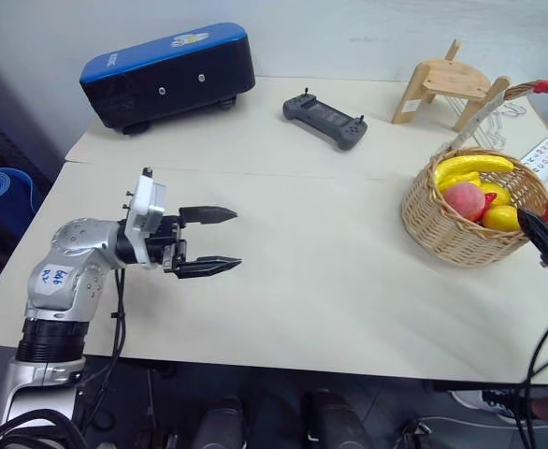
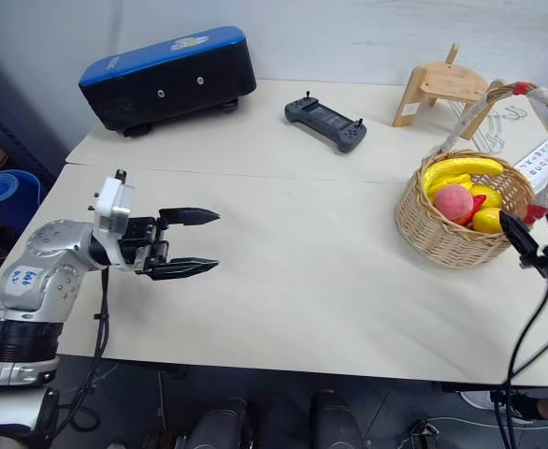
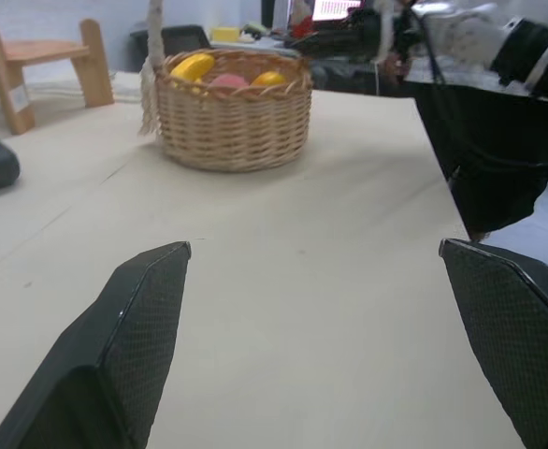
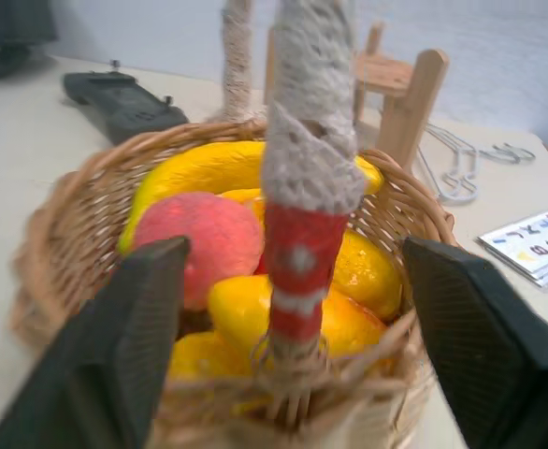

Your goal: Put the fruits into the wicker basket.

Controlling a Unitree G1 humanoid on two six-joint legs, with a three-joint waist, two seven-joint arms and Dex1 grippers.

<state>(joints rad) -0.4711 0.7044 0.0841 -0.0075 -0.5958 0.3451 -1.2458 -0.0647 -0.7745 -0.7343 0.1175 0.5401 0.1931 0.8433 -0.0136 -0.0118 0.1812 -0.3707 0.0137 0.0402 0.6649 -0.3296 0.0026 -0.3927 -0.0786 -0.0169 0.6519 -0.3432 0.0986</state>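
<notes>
Both my tools, left tool point(image 1: 221, 240) and right tool point(image 4: 297, 327), stood wide open, empty; peach point(image 1: 464, 199) and banana point(image 1: 473, 166) lay in the wicker basket point(image 1: 442, 229).

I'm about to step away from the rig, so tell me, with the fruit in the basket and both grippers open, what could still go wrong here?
The right gripper sits open with the wicker basket's cloth-wrapped handle between its fingers; pulling back sideways might snag it and tip the basket.

The basket stands on the right part of the table, with table still beyond it, so a nudge could shift it but not push it off.

The banana and peach ride high, near the rim, and might roll out if it is jolted.
</notes>
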